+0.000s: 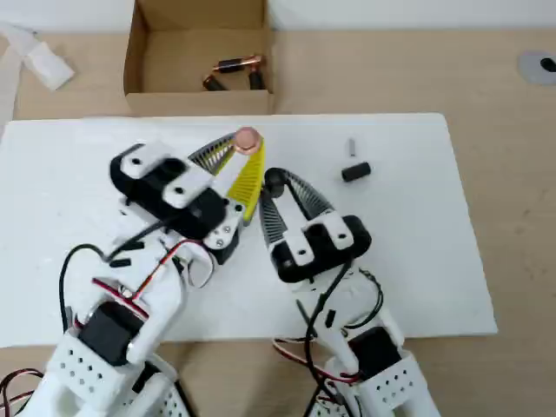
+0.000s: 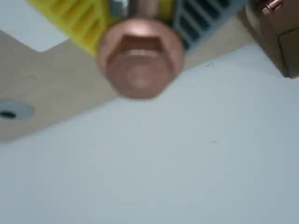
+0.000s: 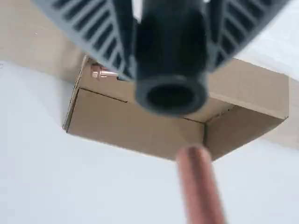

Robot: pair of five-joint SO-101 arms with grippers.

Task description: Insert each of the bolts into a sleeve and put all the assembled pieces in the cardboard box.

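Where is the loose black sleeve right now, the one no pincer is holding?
In the high view the loose black sleeve lies on the white mat, to the right of the right pincer, just beside a small grey piece.

A: Place?
B: Lab or maker bench, by the look. Desk (image 1: 508, 174) is wood-look laminate with a cable grommet (image 1: 539, 65) at its far right edge, office-type furniture.
A: Why lab, then?
B: Left arm (image 1: 95, 356) and right arm (image 1: 387, 373) are white printed parts with perforated bases, and bare red and black wires (image 1: 148, 276) hang loose. Both sit at the near edge of a white sheet (image 1: 61, 217) laid over the desk.
A: Else?
B: Plain box (image 1: 200, 102) at the sheet's far edge with bolts (image 1: 239, 63) in it, loose sleeve (image 1: 355, 171) on the sheet.
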